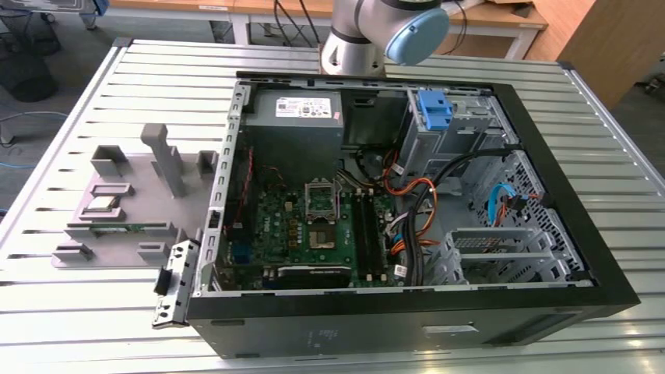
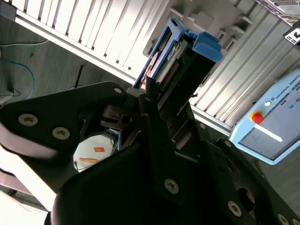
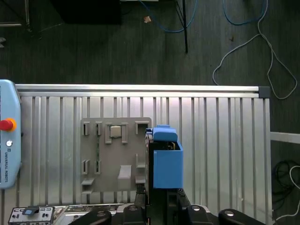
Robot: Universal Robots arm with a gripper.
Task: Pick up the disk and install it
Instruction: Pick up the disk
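Hand tight around the disk

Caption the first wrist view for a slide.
Gripper holds the blue-framed disk, grey fixture and slatted table behind it.

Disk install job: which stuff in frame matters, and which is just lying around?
Job: the disk, clamped in the gripper; the open computer case.
Lying about: grey fixture tray with its processor chip and memory stick; teach pendant; cables on the floor.
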